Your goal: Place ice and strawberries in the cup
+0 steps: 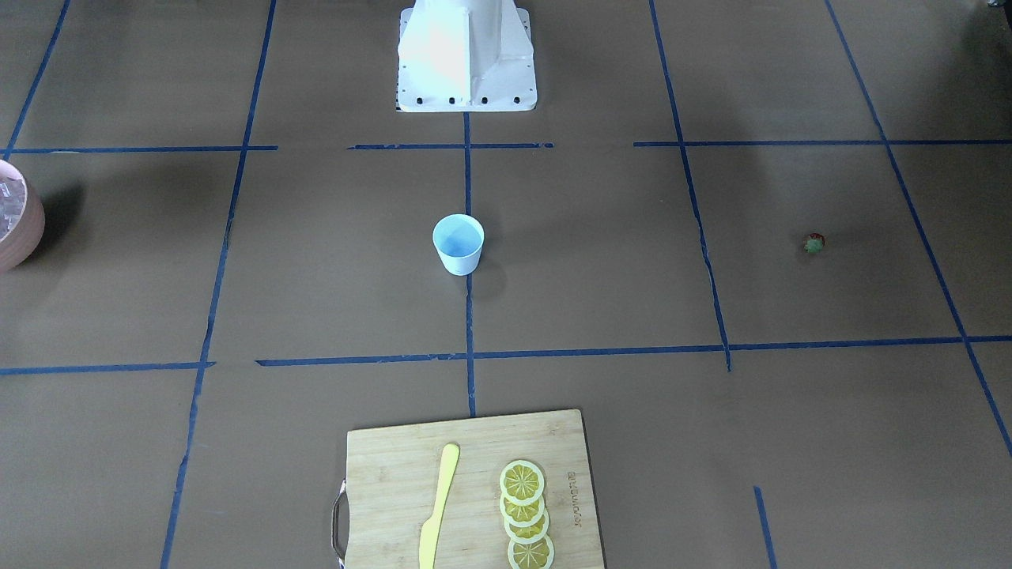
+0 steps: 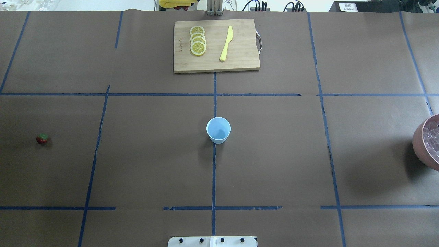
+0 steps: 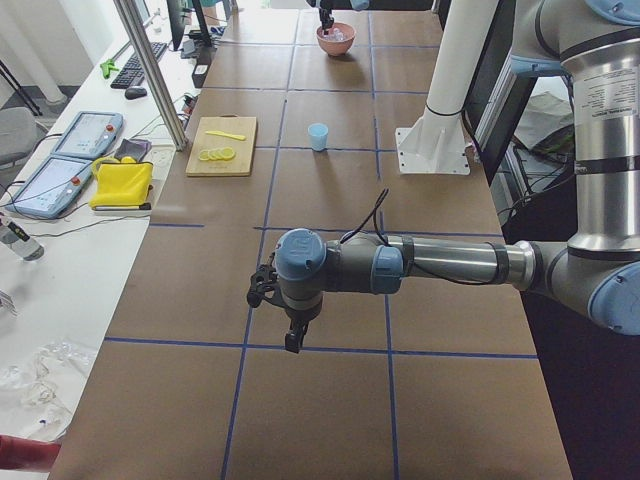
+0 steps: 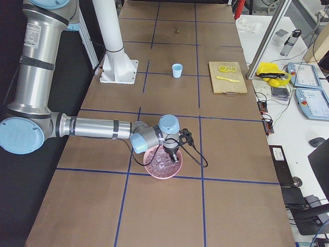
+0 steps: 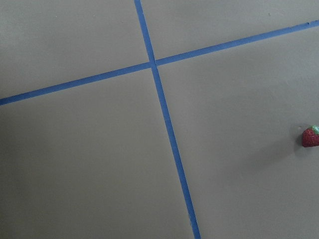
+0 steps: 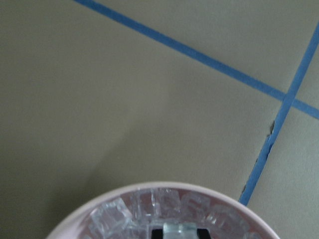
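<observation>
The pale blue cup (image 2: 218, 129), empty, stands at mid-table; it also shows in the front view (image 1: 458, 243). One red strawberry (image 2: 42, 138) lies far to the robot's left, at the right edge of the left wrist view (image 5: 310, 137). My left gripper (image 3: 293, 338) hangs above the table near it; I cannot tell if it is open. Ice cubes (image 6: 149, 211) fill the pink bowl (image 2: 420, 145). My right gripper (image 6: 180, 232) is down in the bowl (image 4: 154, 170), its dark fingertips (image 6: 155, 232) closed around one clear cube.
A wooden cutting board (image 2: 216, 63) with lemon slices (image 2: 198, 40) and a yellow knife (image 2: 226, 43) lies at the far edge, beyond the cup. Blue tape lines cross the brown table. The robot base (image 1: 466, 55) stands in front of the cup.
</observation>
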### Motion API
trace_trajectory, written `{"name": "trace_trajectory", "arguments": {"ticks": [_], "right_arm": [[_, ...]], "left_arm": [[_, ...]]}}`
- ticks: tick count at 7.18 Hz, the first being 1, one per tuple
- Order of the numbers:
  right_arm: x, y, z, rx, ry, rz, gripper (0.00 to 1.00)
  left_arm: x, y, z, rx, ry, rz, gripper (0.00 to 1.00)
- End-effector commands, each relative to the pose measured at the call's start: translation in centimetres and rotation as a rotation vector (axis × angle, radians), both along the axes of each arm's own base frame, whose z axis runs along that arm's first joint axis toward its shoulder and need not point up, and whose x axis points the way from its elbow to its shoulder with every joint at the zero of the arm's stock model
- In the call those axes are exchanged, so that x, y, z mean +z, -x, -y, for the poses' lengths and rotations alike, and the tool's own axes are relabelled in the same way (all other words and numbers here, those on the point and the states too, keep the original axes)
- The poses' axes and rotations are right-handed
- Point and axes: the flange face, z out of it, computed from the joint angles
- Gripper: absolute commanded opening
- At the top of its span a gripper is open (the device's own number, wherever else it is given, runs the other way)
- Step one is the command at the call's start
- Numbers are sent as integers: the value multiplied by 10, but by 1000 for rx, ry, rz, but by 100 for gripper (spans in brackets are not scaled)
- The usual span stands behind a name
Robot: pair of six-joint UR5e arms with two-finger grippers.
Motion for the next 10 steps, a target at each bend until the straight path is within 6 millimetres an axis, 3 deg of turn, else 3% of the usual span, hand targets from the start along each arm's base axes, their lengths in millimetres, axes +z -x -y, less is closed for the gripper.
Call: {"name": "trace_trajectory", "arguments": {"ticks": [1, 2, 3, 5, 6, 8, 9, 10], "right_arm": [[-43, -2, 24, 17, -75, 33, 6], [-52, 0, 29, 34, -69, 44, 0], [-75, 8, 49, 110, 20, 86, 0], [-112, 60, 63, 132, 70, 131, 0], [-152, 101, 66, 137, 62, 152, 0], [-221, 213, 62, 156, 96, 191, 0], [-253, 276, 50, 169, 113, 189, 0], [-309, 327, 49, 202, 145, 162, 0]], "left_arm": [[0, 0, 0, 0, 1, 0, 100], [1, 0, -1, 1, 2, -2, 100], [2, 0, 0, 1, 3, 0, 100], [-6, 0, 1, 0, -17, -1, 100], [-8, 0, 1, 0, -25, -1, 100], [-12, -1, 4, 1, -34, -1, 100], [-13, -1, 5, 1, -37, 0, 100], [-13, -1, 5, 1, -37, 0, 100]]}}
